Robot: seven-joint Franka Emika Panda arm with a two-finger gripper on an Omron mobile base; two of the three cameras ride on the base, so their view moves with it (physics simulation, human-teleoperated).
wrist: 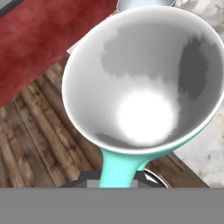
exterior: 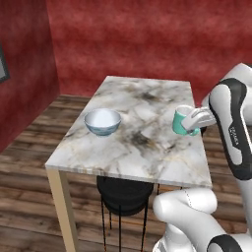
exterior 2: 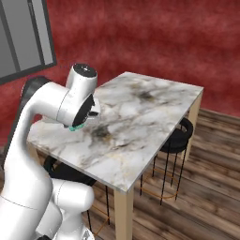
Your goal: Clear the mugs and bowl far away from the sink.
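Note:
A teal mug (exterior: 181, 121) with a white inside hangs at the right edge of the marble table (exterior: 142, 142), and my gripper (exterior: 198, 119) is shut on it from the right. In the hand view the mug (wrist: 144, 74) is very close, its white inside facing the camera and its teal handle pointing down towards the fingers. A sliver of the teal mug (exterior 2: 73, 127) peeks out under my forearm in the right base view. The bowl (exterior: 102, 122), white inside and pale blue outside, stands on the table's left part, well apart from the mug; its rim (wrist: 144, 3) shows beyond the mug. The sink is out of view.
Under the table stands a black wire-legged stool (exterior: 123, 194), and another stool (exterior 2: 180, 136) stands at its right side. Red walls close off the back and left. A grey window frame (exterior 2: 28, 37) hangs on the wall. Wooden floor surrounds the table.

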